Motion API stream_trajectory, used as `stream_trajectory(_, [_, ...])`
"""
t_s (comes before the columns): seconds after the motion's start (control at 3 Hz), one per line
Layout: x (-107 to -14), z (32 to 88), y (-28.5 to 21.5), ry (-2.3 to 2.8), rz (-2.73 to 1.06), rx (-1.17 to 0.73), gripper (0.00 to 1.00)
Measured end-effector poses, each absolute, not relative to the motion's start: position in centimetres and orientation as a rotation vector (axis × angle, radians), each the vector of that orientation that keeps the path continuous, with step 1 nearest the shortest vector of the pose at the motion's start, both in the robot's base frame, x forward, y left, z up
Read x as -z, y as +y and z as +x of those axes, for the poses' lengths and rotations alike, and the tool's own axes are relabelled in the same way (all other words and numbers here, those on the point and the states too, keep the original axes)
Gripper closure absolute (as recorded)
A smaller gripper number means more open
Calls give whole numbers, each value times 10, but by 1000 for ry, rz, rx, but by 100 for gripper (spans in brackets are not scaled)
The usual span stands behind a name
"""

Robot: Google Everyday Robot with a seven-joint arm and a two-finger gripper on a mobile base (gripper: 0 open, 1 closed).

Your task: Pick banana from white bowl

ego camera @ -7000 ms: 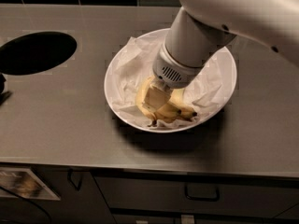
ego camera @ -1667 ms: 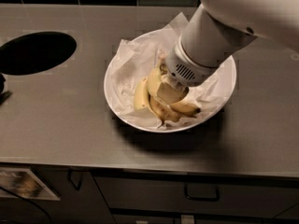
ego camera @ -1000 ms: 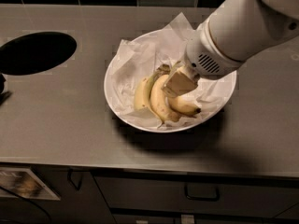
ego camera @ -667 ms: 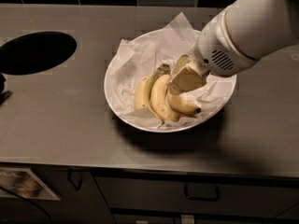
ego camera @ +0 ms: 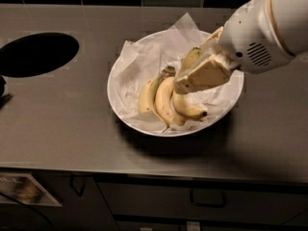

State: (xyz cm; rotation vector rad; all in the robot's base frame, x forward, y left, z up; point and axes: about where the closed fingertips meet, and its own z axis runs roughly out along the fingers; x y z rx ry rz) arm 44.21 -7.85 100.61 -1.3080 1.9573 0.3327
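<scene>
The white bowl [ego camera: 111, 88], lined with crumpled white paper, sits on the grey counter at centre. Three bananas lie in it. The banana [ego camera: 188, 109] is a fourth one, held between the fingers above the other three. Its upper end [ego camera: 190, 58] is greenish and shows above the fingers. My gripper [ego camera: 196, 74] reaches in from the upper right over the bowl's right half and is shut on the banana. The three in the bowl lie below it.
A dark round hole [ego camera: 39, 54] is cut in the counter at far left. The counter's front edge runs along the bottom, with drawers and a handle [ego camera: 208, 197] below. Dark tiles line the back wall.
My arm has swung from above the bowl's middle to the right and up. The fingers now hold a fourth banana, and the other three bananas are uncovered.
</scene>
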Motion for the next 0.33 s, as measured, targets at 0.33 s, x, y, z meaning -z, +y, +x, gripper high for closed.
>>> stream_trajectory(0.33, [-1009,440,-74,1934,-1321,-345,100])
